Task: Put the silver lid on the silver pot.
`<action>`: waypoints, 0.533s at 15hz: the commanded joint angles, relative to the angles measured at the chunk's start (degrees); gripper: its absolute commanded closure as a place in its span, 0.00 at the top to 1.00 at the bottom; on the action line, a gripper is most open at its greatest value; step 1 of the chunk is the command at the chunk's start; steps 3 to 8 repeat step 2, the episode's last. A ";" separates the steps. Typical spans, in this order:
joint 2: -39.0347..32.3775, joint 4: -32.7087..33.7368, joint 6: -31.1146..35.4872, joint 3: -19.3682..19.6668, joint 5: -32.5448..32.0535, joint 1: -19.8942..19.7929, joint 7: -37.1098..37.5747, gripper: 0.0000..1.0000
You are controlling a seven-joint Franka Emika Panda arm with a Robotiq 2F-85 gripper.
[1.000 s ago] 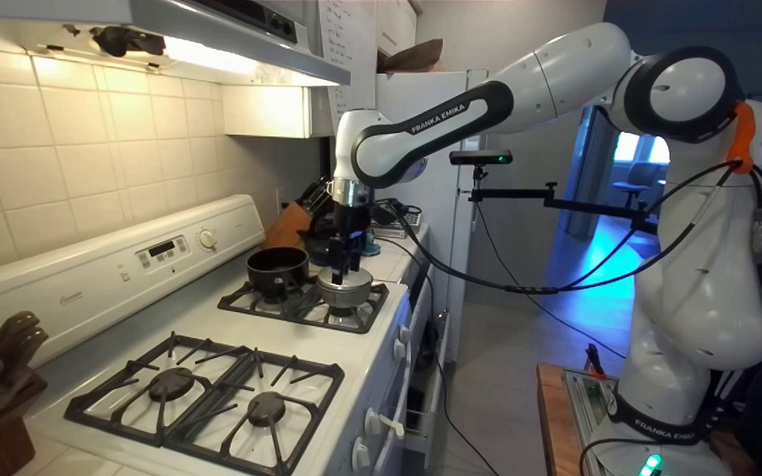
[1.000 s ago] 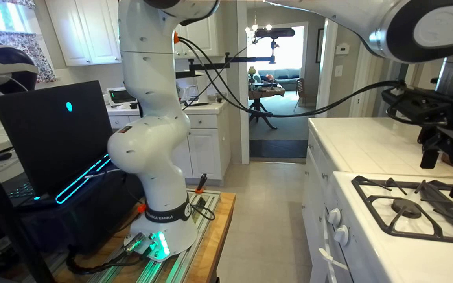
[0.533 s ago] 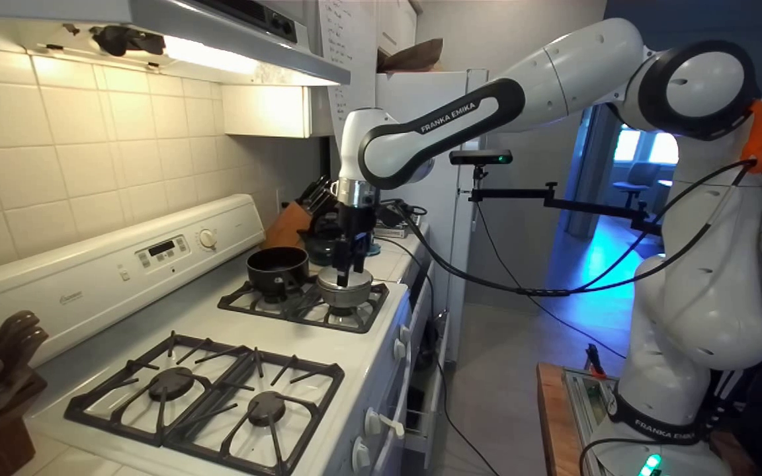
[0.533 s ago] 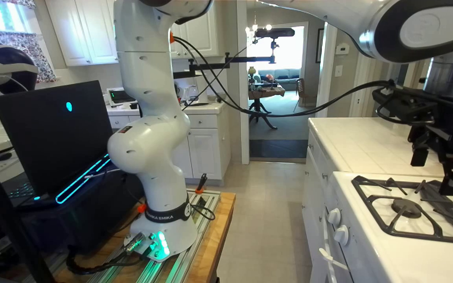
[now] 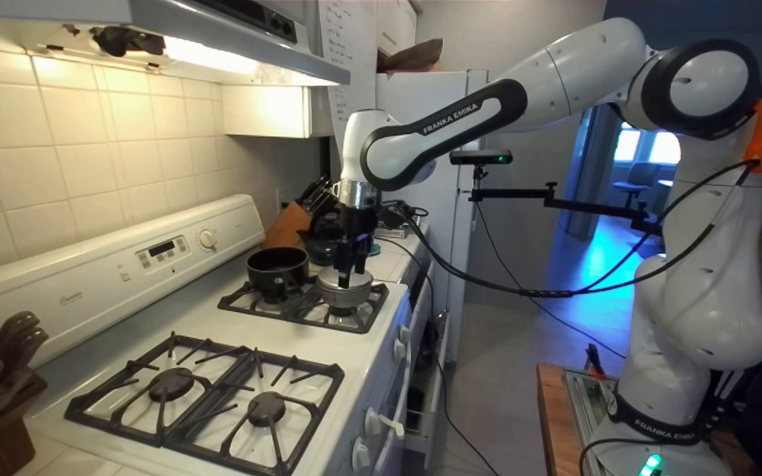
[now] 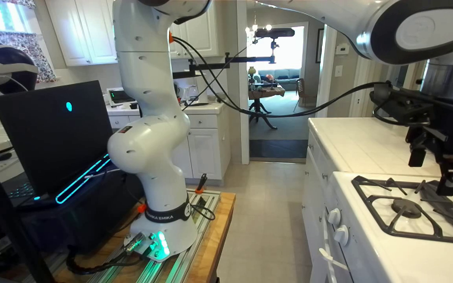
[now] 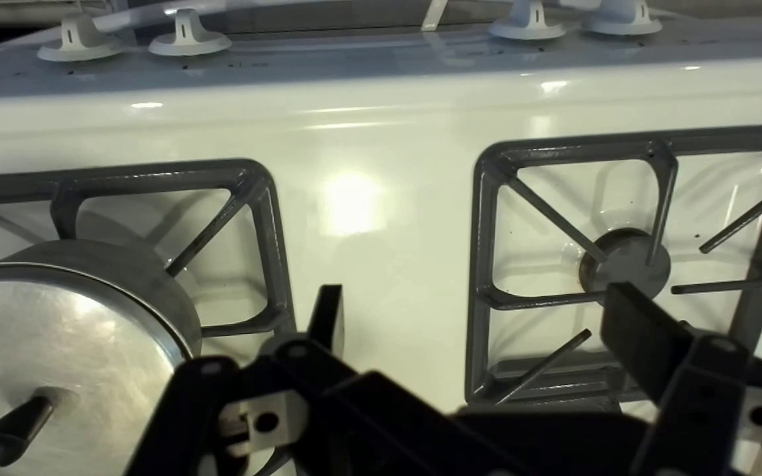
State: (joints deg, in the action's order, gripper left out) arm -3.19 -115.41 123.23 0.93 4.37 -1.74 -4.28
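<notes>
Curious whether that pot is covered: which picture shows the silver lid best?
Wrist view: the silver lid appears large, from above, though cut off. An exterior view shows it small, partly behind the gripper; elsewhere it's unseen.

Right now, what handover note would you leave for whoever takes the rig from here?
Gripper: open, fingers spread wide, holding nothing.
Things: the silver lid sits on the silver pot, which stands on a stove grate.
Done: the lid looks placed.
Left: probably just backing away, after checking the fit; the wrist view cuts off part of the lid.
</notes>
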 commanded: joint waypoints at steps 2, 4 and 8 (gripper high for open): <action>1.93 -2.18 1.34 -0.03 -0.97 0.27 -0.02 1.00; 1.93 -2.18 1.34 -0.03 -0.97 0.27 -0.02 1.00; 1.93 -2.18 1.34 -0.03 -0.97 0.27 -0.02 1.00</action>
